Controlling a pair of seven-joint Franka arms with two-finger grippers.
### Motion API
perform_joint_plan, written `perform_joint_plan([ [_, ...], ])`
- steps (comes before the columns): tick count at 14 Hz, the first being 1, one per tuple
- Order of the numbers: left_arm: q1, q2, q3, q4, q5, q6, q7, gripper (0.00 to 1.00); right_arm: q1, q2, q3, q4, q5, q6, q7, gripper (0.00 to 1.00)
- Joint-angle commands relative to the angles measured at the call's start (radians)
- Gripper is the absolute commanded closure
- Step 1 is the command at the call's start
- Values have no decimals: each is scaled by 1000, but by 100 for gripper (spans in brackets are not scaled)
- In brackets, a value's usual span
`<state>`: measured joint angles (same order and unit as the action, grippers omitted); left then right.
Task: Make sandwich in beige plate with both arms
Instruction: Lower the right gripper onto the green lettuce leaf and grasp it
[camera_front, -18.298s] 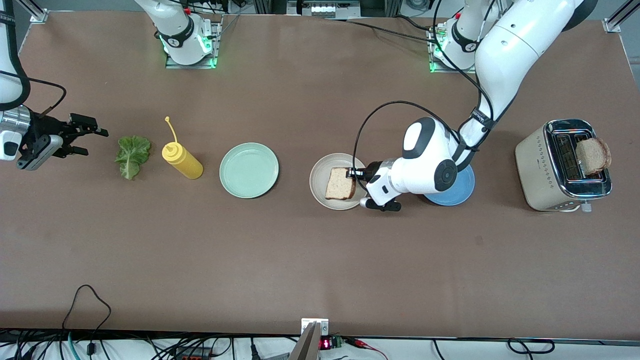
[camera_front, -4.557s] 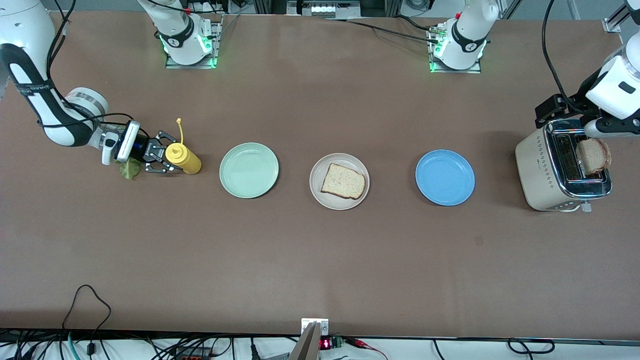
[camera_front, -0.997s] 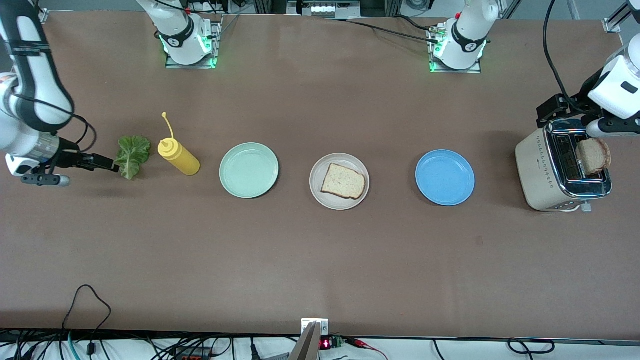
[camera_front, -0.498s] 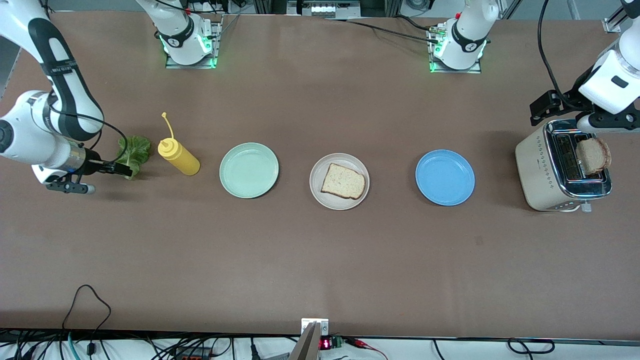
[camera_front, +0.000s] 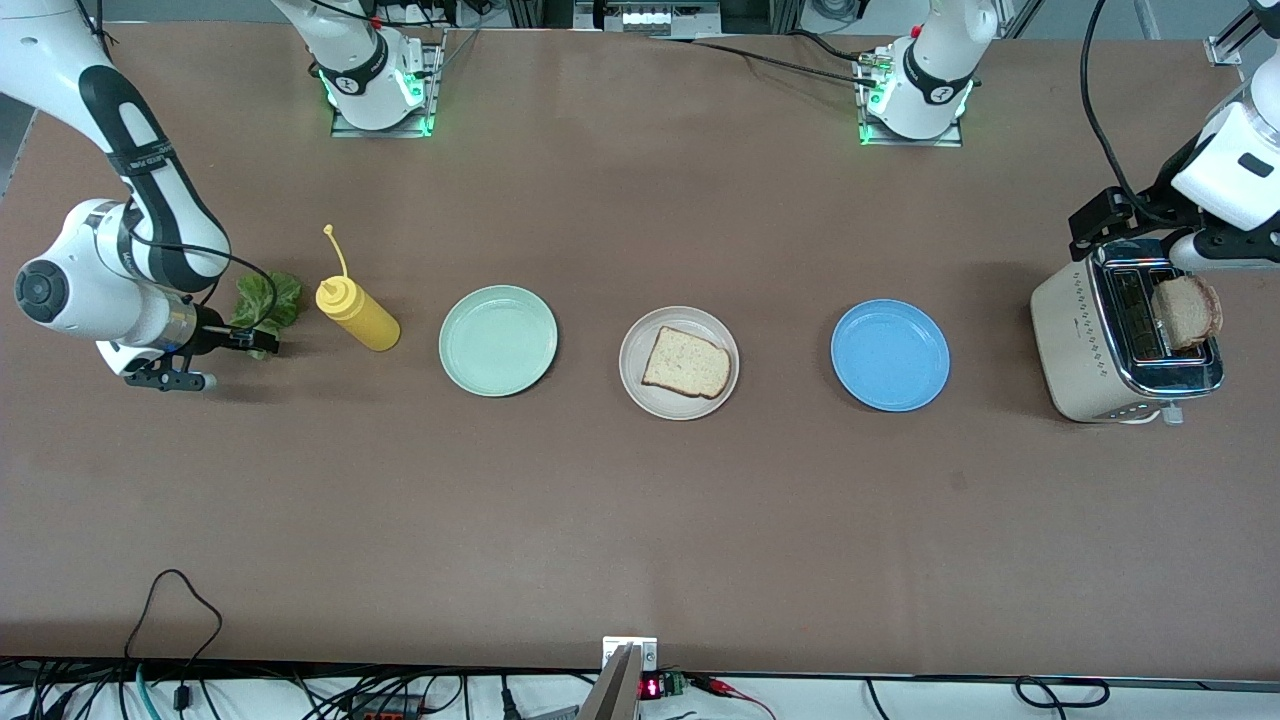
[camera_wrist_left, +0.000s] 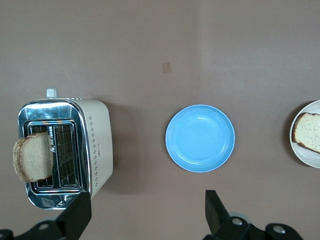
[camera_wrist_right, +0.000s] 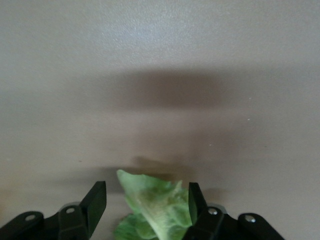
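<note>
While the left gripper hangs spread wide over the cream metal toaster, the right gripper brackets the ruffled green lettuce leaf, jaws apart, well clear of the round beige plate.

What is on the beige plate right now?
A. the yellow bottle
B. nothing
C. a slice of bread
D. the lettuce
C: one slice of bread lies on the beige plate, while the lettuce lies on the table by the right gripper.
</note>
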<state>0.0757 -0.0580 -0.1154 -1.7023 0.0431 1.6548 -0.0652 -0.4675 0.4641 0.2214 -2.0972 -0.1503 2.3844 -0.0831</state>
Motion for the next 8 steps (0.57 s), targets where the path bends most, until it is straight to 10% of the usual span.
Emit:
perform_joint_plan([
  [1,9,-5,0,-3,-14,5,7,0,-6,-2,4,-14,-44,22,8,61],
  [4,9,-5,0,1,-14,7,7,0,-5,-4,4,-14,-51,22,3,96],
  [8,10,-5,0,0,-14,-1,7,0,-5,-13,4,-7,-75,18,3,100],
])
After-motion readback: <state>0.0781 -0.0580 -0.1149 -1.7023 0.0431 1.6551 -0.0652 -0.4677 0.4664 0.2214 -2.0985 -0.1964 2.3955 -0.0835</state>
